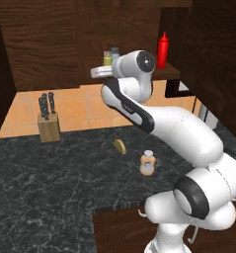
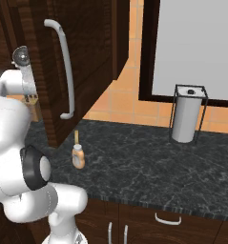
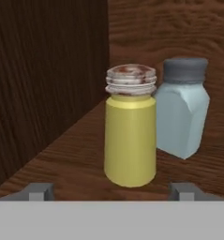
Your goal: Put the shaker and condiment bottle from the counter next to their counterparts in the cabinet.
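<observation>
Shakers (image 3: pixel 130 136): two on shelf; condiment bottle (image 1: pixel 147 163): one on counter (image 1: pixel 50 173)

yellow-green shaker (image 3: pixel 130 140), pale orange condiment bottle (image 1: pixel 147 163), white-veined black counter (image 1: pixel 50 173).

The shaker (image 3: pixel 130 136), a small yellow-green cylinder with a silvery cap, is standing upright on the wooden shelf of the cabinet (image 1: pixel 50 44), just beside the pale blue-grey shaker (image 3: pixel 182 110) with a grey cap. The tall red bottle (image 1: pixel 162 49) is standing further right on that shelf. The condiment bottle (image 1: pixel 147 163), squat and pale orange with a light cap, is sitting upright on the black marbled tabletop (image 1: pixel 50 183).
</observation>
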